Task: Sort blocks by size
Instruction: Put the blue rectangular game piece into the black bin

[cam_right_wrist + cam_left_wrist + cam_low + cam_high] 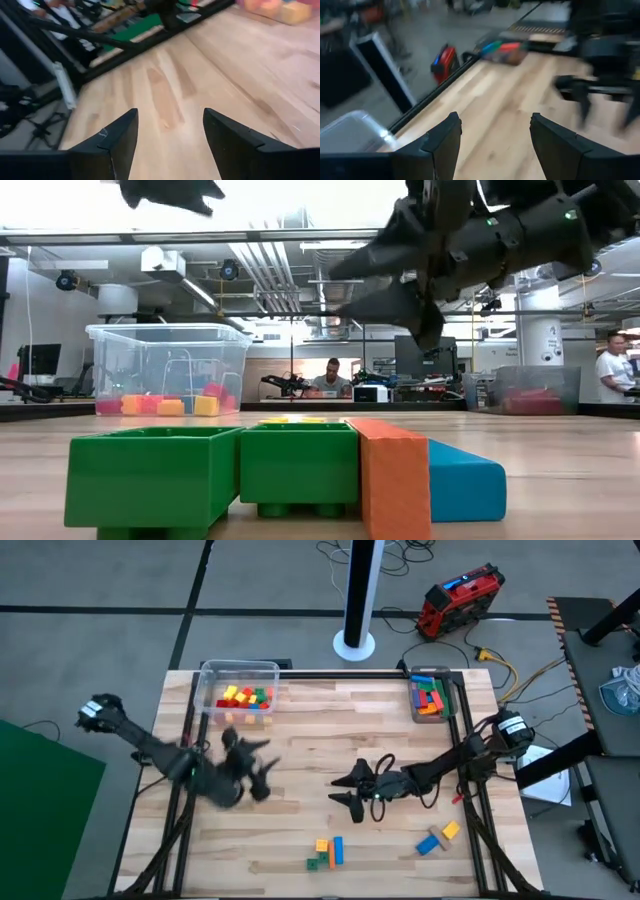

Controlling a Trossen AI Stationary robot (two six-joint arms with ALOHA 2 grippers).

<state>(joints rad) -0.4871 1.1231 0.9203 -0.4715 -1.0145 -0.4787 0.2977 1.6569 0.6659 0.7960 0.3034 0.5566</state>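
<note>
Hovering mid-table, both grippers spread open and empty.
Left gripper near the tub; right gripper above bare wood.

I can read no text, label, brand, number or sign in any view from here. The blocks close to the low camera have plain faces, and the tub carries no marking I can make out. The red case on the floor shows no lettering I can tell, and both wrist views are too blurred to read anything.
</note>
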